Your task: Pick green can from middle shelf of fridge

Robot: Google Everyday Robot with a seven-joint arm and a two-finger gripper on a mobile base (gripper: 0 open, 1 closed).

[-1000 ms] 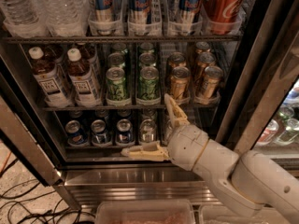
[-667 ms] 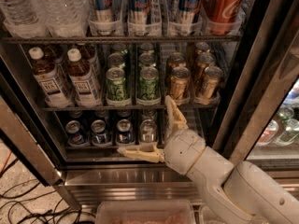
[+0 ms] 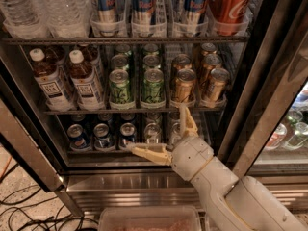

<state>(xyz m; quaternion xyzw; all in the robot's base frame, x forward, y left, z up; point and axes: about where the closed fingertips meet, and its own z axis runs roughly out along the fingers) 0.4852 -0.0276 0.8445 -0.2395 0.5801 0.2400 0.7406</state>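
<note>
Two green cans (image 3: 120, 87) (image 3: 153, 87) stand side by side at the front of the middle shelf (image 3: 96, 111), with more green cans behind them. They are inside the open fridge (image 3: 250, 95). My gripper (image 3: 157, 130) is open wide and empty. It sits below and slightly right of the green cans, in front of the lower shelf. One finger (image 3: 144, 152) points left and the other finger (image 3: 186, 121) points up, with its tip at the shelf rail below the gold-brown cans. It touches no can.
Gold-brown cans (image 3: 184, 86) stand right of the green ones, and tea bottles (image 3: 86, 83) left. Small blue cans (image 3: 101, 134) line the lower shelf. Water bottles, tall cans and a red can (image 3: 231, 6) fill the top shelf. A plastic bin (image 3: 149, 220) sits on the floor below, cables at left.
The gripper has shifted only slightly in front of the lower shelf, staying open and empty. The cans have not moved.
</note>
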